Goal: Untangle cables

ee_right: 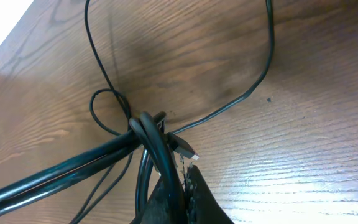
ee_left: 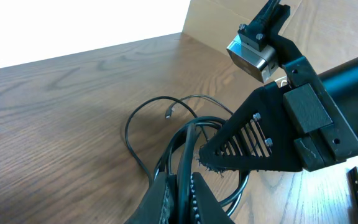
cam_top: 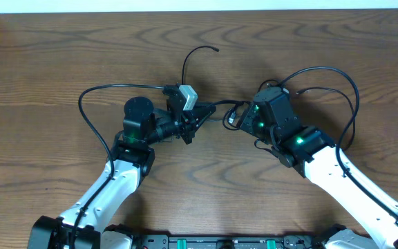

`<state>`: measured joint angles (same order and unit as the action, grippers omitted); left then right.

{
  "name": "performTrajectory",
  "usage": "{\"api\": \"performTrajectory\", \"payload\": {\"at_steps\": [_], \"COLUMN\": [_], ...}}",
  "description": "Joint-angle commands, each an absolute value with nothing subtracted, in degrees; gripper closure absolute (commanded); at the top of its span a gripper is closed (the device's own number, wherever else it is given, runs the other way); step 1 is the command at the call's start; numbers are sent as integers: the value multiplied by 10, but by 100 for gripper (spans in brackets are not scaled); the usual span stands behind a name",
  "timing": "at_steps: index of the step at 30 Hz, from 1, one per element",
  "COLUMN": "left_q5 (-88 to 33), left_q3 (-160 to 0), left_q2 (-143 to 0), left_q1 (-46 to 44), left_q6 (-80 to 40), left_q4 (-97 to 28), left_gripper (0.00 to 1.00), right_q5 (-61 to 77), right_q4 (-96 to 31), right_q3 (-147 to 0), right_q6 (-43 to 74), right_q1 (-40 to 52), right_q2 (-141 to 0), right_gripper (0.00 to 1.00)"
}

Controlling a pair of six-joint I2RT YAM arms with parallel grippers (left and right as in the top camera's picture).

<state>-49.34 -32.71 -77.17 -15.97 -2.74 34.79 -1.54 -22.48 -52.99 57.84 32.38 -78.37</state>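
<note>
A tangle of thin black cables (cam_top: pixel 220 115) hangs between my two grippers at the table's middle. My left gripper (cam_top: pixel 206 114) is shut on a black cable (ee_left: pixel 188 146), which runs up between its jaws (ee_left: pixel 182 193). My right gripper (cam_top: pixel 235 119) faces it, and its jaws (ee_right: pixel 182 186) are shut on a looped black cable (ee_right: pixel 149 134) beside a small plug end (ee_right: pixel 185 148). Its fingers also show in the left wrist view (ee_left: pixel 241 146). A loose cable end with a small plug (ee_left: pixel 168 114) lies on the wood. No white cord shows.
One black cable arcs away toward the far edge (cam_top: pixel 187 61). A long thin cable (ee_right: pixel 257 84) curves over the table beyond my right gripper. Black wire loops (cam_top: pixel 85 111) stand out beside the left arm and the right arm (cam_top: pixel 337 76). The brown wooden table (cam_top: pixel 47 55) spreads all round.
</note>
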Motion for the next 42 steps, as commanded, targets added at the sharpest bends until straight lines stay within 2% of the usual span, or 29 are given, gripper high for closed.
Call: {"api": "performTrajectory", "payload": {"at_steps": [1, 19, 20, 21, 22, 23, 24, 25, 26, 32, 33, 34, 35, 39, 42], "left_q5": [-484, -484, -484, -484, -484, -484, -484, -484, -484, -484, -484, -484, -484, -506, -547], "left_q3": [-333, -333, -333, -333, -333, -333, -333, -333, -333, -333, -333, -333, -333, -333, -333], "left_q2": [-771, -771, -771, -771, -771, -771, -771, -771, -771, -771, -771, -771, -771, -771, -771], "left_q1": [-158, -158, -158, -158, -158, -158, -158, -158, -158, -158, -158, -158, -158, -158, -158], "left_q6": [-22, -22, -22, -22, -22, -22, -22, -22, -22, -22, -22, -22, -22, -28, -29], "left_q4": [352, 352, 352, 352, 352, 352, 351, 352, 352, 352, 352, 351, 351, 352, 351], "left_gripper": [93, 92, 89, 78, 73, 73, 74, 89, 92, 92, 89, 77, 69, 50, 49], "right_q5": [-46, -46, -46, -46, -46, -46, -46, -46, -46, -46, -46, -46, -46, -69, -102], "right_q4": [-230, -230, -230, -230, -230, -230, -230, -230, -230, -230, -230, -230, -230, -229, -218], "right_q3": [-533, -533, -533, -533, -533, -533, -533, -533, -533, -533, -533, -533, -533, -533, -533], "right_q6": [571, 571, 571, 571, 571, 571, 571, 571, 571, 571, 571, 571, 570, 538, 488], "right_q1": [322, 322, 322, 322, 322, 322, 322, 322, 322, 322, 322, 322, 322, 322, 322], "right_q2": [-786, -786, -786, -786, -786, -786, -786, -786, -786, -786, -786, -786, -786, -786, -786], "right_gripper": [99, 99, 99, 99, 99, 99, 98, 99, 99, 99, 99, 99, 99, 99, 99]}}
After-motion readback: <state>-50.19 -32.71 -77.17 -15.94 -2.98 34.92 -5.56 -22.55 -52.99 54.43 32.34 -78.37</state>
